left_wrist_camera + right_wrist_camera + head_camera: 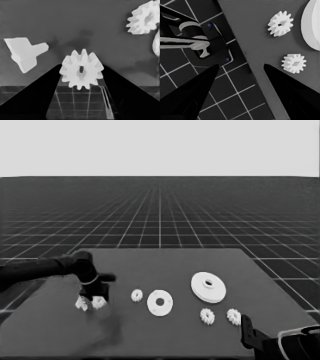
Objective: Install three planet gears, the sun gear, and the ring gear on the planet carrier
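At the table's [165,335] left end, the left gripper [93,296] is being held low over two small white parts. In the left wrist view a toothed gear [82,72] is being framed between the two black fingers [37,95], which are spread apart to either side of it; whether the pads are touching its teeth cannot be told. Just beside it the white piece [23,53] with a stem is lying tipped on its side on the table.

Farther right, a second gear [136,295] is lying just beside the smaller round part [160,302], apart from it. Beyond that, the larger round part [208,286] is resting flat, with its raised hub facing up.

Near the table's front right corner, two more gears [207,316] [233,316] are lying side by side, well apart from the smaller round part. The right gripper [240,75] is being kept at the lower right corner, its fingers spread wide and holding nothing.
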You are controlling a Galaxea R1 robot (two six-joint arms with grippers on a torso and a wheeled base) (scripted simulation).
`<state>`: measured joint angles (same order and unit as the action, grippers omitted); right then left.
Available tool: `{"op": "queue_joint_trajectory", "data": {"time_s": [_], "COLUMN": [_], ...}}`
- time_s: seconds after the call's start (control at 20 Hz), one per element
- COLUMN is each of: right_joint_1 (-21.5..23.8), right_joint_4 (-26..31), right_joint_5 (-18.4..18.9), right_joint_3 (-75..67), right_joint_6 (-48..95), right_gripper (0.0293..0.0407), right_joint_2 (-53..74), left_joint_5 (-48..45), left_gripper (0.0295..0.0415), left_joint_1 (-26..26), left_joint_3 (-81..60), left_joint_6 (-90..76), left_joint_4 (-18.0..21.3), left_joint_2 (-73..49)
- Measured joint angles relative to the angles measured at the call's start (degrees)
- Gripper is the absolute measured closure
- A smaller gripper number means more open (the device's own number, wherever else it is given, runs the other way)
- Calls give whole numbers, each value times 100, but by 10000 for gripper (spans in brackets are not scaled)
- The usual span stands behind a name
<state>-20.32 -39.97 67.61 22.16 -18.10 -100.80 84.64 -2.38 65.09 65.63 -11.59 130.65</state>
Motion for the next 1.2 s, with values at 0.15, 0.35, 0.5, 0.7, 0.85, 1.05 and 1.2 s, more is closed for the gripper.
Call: {"op": "queue_joint_trajectory", "data": {"time_s": [0.15,0.35,0.5,0.7,0.85,1.05,1.2], "right_joint_1": [0,0,0,0,0,0,0], "right_joint_4": [0,0,0,0,0,0,0], "right_joint_5": [0,0,0,0,0,0,0], "right_joint_3": [0,0,0,0,0,0,0], "right_joint_6": [0,0,0,0,0,0,0], "right_gripper": [315,315,315,315,315,315,315], "right_joint_2": [0,0,0,0,0,0,0], "left_joint_5": [53,350,527,515,479,359,340], "left_gripper": [398,398,398,398,398,398,399], "left_joint_1": [134,165,168,166,-223,-758,-803], "left_joint_3": [-27,-145,841,1366,1591,1948,1992], "left_joint_6": [8,1484,2362,2299,2158,1912,1883], "left_joint_4": [124,29,54,66,-348,-842,-893], "left_joint_2": [-12,896,3222,3708,3785,3859,3870]}}
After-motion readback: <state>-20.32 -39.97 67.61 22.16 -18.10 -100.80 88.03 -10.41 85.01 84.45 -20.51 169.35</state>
